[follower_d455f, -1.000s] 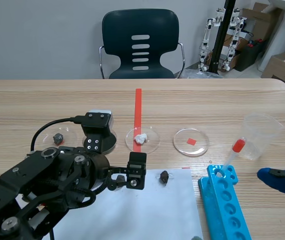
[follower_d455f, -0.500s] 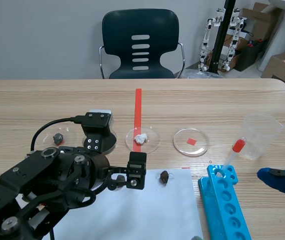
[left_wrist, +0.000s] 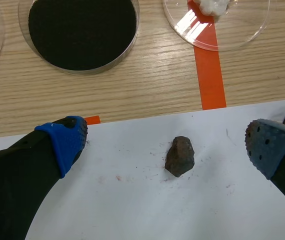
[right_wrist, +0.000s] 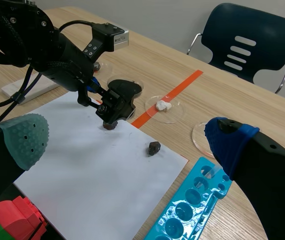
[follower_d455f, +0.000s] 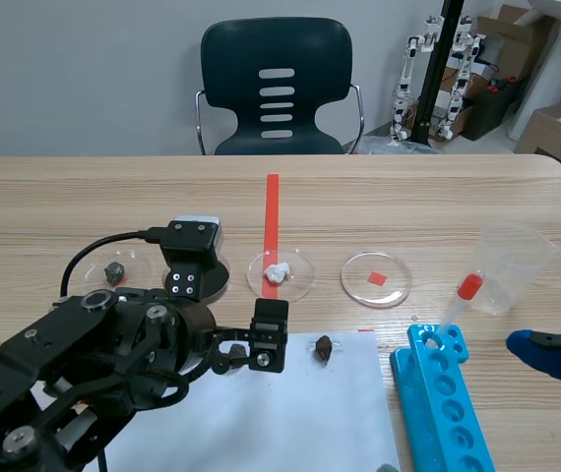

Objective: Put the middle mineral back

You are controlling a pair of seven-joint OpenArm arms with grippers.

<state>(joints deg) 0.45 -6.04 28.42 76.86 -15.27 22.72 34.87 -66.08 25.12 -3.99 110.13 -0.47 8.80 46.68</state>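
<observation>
Black left end effector [left_wrist: 166, 141], fingers spread wide and empty, straddles the brown mineral [left_wrist: 179, 156] on white paper [left_wrist: 132, 210].

Dk brown mineral [left_wrist: 179, 156], white paper [left_wrist: 132, 210], blue tube rack [follower_d455f: 436, 403], white lump [follower_d455f: 278, 271] in clear dish [follower_d455f: 302, 285], black dish [left_wrist: 81, 32].

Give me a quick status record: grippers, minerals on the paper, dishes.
left gripper: open, straddling a brown mineral on the paper, not touching
right gripper: open, holding nothing, near the blue rack
second brown mineral: on the paper, beside the left gripper
dishes: white mineral in one, grey mineral in another, third dish empty
</observation>
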